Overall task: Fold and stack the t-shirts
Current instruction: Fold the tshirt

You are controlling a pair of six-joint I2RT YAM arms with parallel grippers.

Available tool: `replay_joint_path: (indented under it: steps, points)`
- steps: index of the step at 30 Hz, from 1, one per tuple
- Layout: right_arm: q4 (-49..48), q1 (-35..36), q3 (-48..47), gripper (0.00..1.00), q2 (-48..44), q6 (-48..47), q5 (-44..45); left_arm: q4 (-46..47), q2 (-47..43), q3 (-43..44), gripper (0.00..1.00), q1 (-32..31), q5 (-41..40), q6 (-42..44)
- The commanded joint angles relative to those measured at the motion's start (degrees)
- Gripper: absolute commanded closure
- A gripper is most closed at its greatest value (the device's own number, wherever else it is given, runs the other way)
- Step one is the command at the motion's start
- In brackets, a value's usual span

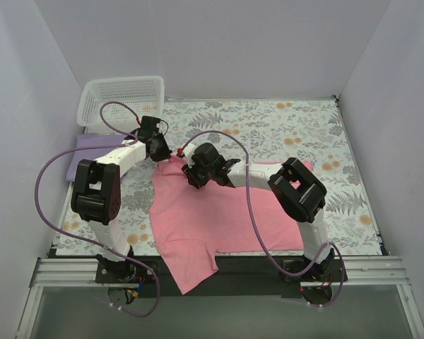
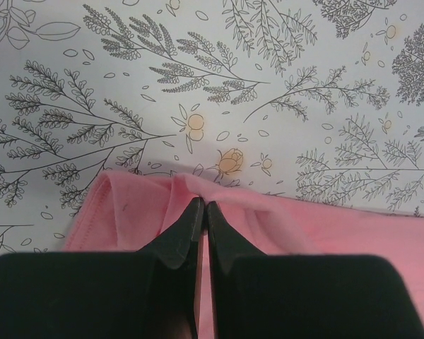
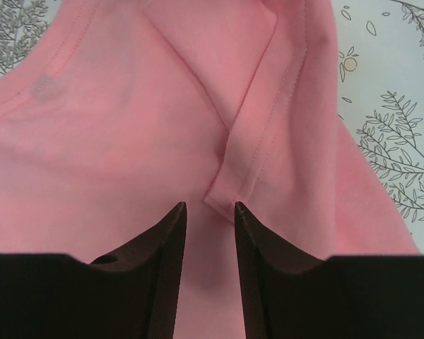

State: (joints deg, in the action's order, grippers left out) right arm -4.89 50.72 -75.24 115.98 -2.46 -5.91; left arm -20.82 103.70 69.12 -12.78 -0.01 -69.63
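Top view: pink shirt (image 1: 219,219) lies spread on tablecloth (image 1: 283,127), centre-front, w/ one sleeve hanging over near table edge. Purple shirt (image 1: 92,145) is far left, just in front of white basket (image 1: 120,88), partly under L arm. Left gripper (image 1: 173,157) and right gripper (image 1: 188,176) are close together at pink shirt's far-left corner.

L wrist view: fingers clenched on a pinched-up ridge of pink cloth at shirt's edge.

R wrist view: fingers apart over pink shirt, a stitched fold just ahead of the tips, nothing gripped.
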Motion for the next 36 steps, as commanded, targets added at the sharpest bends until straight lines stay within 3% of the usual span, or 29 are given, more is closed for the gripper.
replay_joint_path:
  steps: [1, 11, 17, 20, 27, 36]
  points:
    - [-2.3, 0.3, -3.2, 0.61, 2.4, -1.4, 1.5, 0.7, -1.4, 0.7, 1.0, -0.3, -0.1, 0.5]
    - [-2.3, 0.3, -2.8, 0.79, 4.6, -1.5, 3.2, 0.7, -1.8, 0.4, 1.0, -0.4, -0.1, 0.3]
    - [-2.0, 0.3, -2.0, 0.89, 1.5, -2.0, 3.3, 0.3, -3.1, 0.4, 1.0, -0.4, -0.9, 0.5]
    - [0.0, 0.2, -2.1, 0.98, -0.8, -2.4, 3.1, 0.0, -5.2, 0.0, 1.0, -0.4, -2.4, -0.1]
    - [3.9, 0.2, -0.2, 0.99, -8.0, -3.5, 0.0, -3.3, -14.2, -2.0, 1.0, -1.2, -4.7, -2.1]
    - [9.3, 0.2, 3.9, 0.99, -12.3, -5.2, -7.2, -5.6, -24.9, -13.6, 1.0, -2.5, -1.8, -7.2]
